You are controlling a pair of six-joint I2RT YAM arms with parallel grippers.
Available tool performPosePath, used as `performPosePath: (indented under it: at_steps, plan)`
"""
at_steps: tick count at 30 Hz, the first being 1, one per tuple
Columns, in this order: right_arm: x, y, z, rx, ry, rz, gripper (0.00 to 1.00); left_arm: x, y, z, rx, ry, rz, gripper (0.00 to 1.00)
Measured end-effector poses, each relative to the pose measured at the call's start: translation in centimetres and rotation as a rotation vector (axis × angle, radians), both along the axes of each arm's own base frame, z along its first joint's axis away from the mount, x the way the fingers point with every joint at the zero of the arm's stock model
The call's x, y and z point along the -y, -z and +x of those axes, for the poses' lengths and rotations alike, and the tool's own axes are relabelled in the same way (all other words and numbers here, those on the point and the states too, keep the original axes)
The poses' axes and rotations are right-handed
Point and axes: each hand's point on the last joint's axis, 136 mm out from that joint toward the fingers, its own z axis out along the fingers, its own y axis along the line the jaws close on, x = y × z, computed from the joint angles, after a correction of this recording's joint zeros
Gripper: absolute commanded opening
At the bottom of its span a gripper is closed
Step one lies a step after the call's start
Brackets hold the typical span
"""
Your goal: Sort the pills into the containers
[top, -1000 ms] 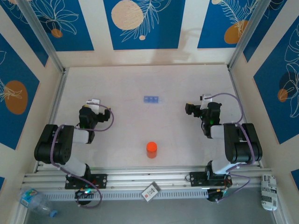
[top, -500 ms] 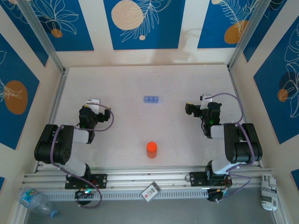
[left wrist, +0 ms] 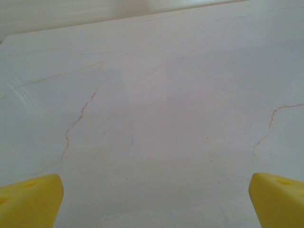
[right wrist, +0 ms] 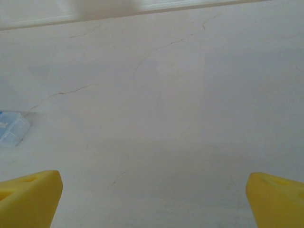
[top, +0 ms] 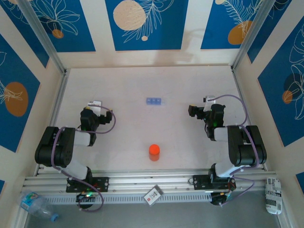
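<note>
The containers [top: 153, 101], a small pale-blue strip of joined compartments, lie on the white table at the middle back. Their end also shows at the left edge of the right wrist view, containers [right wrist: 12, 127]. The pills are out of view. My left gripper [top: 90, 115] sits folded back at the left, well left of the containers. In its wrist view the left gripper [left wrist: 154, 199] is open, yellow fingertips [left wrist: 28, 199] wide apart over bare table. My right gripper [top: 210, 114] rests at the right. It too is open, right gripper [right wrist: 153, 199] with nothing between its fingertips [right wrist: 278, 197].
An orange bottle [top: 154, 152] stands upright near the front middle, between the two arms. Walls with blue panels close the table on three sides. Beyond the front rail lie a plastic bottle [top: 35, 204], a card [top: 153, 194] and a crumpled wrapper [top: 273, 194].
</note>
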Motion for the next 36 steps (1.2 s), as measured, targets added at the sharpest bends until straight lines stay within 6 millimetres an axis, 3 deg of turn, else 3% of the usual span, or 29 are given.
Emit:
performPosePath:
  at_steps: [6,13,16,19,23,27,36]
  plan:
    - [0.2,-0.3,-0.1,-0.046,0.027,-0.013,0.99,-0.3,-0.2,0.0,0.006,-0.016,-0.001,1.0]
    - [1.7,-6.0,1.2,-0.025,0.14,0.035,0.99,-1.3,-2.3,-0.1,0.014,-0.08,0.0,1.0]
    - [2.6,-7.4,0.4,-0.024,0.196,0.121,0.99,-1.6,-3.4,0.1,0.009,-0.096,0.007,1.0]
    - [4.9,-7.5,-0.3,-0.071,0.303,0.271,0.99,-1.7,-4.7,0.0,0.01,-0.101,0.009,1.0]
    - [6.9,-8.1,0.4,-0.143,0.373,0.456,0.99,-1.1,-6.2,0.1,-0.004,-0.08,-0.024,1.0]
    - [4.7,-8.8,1.7,-0.21,0.308,0.526,0.99,-0.5,-7.7,0.4,-0.021,-0.071,-0.088,1.0]
    - [-5.6,-8.3,4.9,-0.406,0.081,0.453,1.0,0.3,-10.0,0.6,-0.048,-0.091,-0.252,1.0]
